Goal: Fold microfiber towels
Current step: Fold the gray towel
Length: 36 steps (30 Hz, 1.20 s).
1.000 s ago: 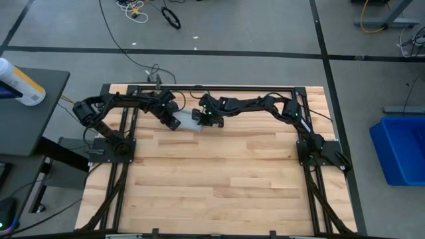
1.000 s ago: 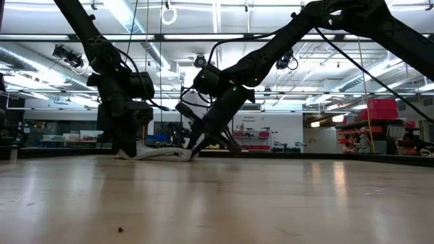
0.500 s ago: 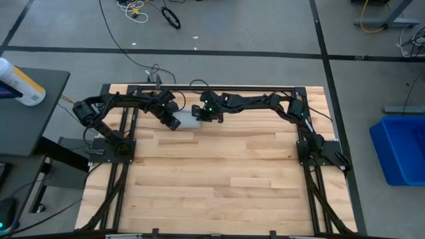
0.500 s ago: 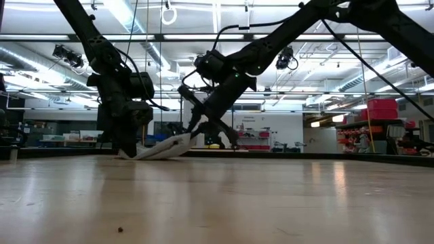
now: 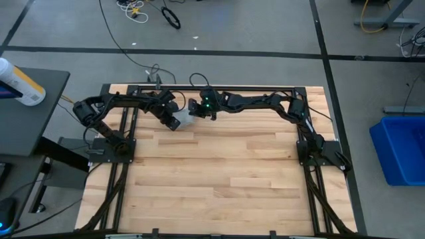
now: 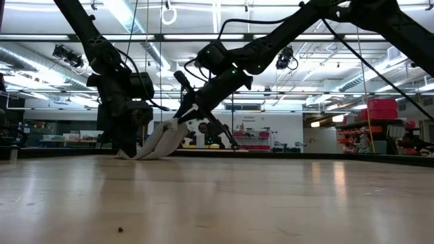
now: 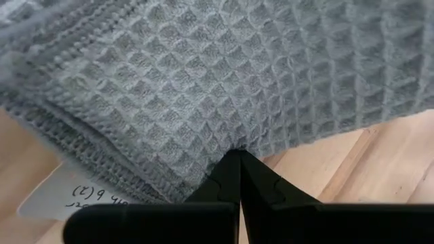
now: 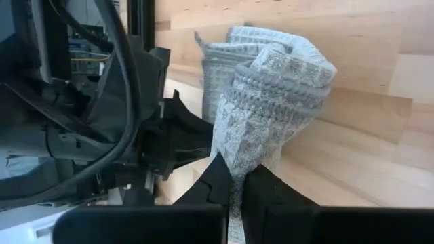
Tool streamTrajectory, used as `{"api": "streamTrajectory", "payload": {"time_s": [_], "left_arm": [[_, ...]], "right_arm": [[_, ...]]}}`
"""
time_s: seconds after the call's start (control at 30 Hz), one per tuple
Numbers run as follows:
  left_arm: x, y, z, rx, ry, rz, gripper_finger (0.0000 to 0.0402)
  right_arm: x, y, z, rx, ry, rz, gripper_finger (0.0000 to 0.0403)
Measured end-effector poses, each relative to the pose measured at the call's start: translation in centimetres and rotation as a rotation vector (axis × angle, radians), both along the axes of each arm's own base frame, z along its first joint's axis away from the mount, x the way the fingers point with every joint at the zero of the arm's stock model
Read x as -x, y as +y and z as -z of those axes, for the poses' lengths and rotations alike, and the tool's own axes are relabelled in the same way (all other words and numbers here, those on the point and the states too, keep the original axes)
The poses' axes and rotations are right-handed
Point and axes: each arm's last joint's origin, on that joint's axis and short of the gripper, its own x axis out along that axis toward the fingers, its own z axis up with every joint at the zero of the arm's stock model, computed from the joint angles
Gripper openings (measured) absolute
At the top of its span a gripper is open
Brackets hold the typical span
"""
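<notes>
**Towel lifted at one edge near the far side of the table**

From above, you see a light wooden plank table [image 5: 219, 172] in a black frame, standing on a grey floor crossed by dark tape lines; a blue plastic bin [image 5: 402, 147] sits off to one side. The light grey-blue waffle-textured microfiber towel [image 5: 183, 119] lies bunched near the table's far edge, between the left gripper [image 5: 171, 121] and the right gripper [image 5: 193, 108].

At table height, the room behind shows ceiling strip lights and shelving. Here the towel [image 6: 161, 141] rises from the wood in a slanted sheet, its upper end at the right gripper [image 6: 180, 118], its lower end under the left gripper [image 6: 127, 152].

In your left wrist view, the jaws are together on the towel's edge [image 7: 224, 74], beside a small white tag [image 7: 64, 193].

In your right wrist view, the jaws are clamped on a draped fold of towel [image 8: 271, 102].
</notes>
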Motion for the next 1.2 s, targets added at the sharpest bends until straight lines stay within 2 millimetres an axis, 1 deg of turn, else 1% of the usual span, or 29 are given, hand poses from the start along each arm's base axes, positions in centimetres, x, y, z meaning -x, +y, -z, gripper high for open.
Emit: {"api": "streamTrajectory", "payload": {"time_s": [0.13,0.2,0.3,0.4,0.57,0.7,0.8,1.03,1.2], "left_arm": [[-0.1,0.0,0.0,0.009,-0.022,0.004,0.0],[-0.3,0.1,-0.1,0.016,-0.047,0.002,0.0],[-0.4,0.1,-0.4,0.04,-0.088,-0.005,0.0],[-0.4,0.0,-1.4,0.018,-0.128,-0.001,0.0],[-0.8,0.4,-3.8,-0.036,-0.202,-0.011,0.0],[-1.6,1.0,-4.7,-0.049,-0.243,-0.011,0.0],[-2.2,1.5,-4.5,-0.041,-0.243,-0.023,0.0],[-3.2,1.8,-2.4,0.024,-0.197,-0.009,0.0],[-3.6,2.0,-2.2,0.006,-0.216,-0.017,0.0]], "right_arm": [[0.0,0.0,0.0,-0.001,0.001,0.004,0.0012],[0.0,0.0,0.3,-0.012,0.017,0.009,0.0012],[0.4,0.1,1.0,-0.036,0.088,0.012,0.0012],[0.8,0.1,1.4,-0.017,0.142,0.003,0.0012],[0.9,-0.1,1.5,-0.013,0.147,0.004,0.0012],[0.9,-0.2,1.5,-0.005,0.148,0.0,0.0012],[0.9,-0.3,1.5,-0.003,0.148,-0.002,0.0012],[0.9,-0.2,1.5,0.003,0.147,-0.008,0.0012],[0.9,-0.2,1.4,0.001,0.145,-0.007,0.0012]]}}
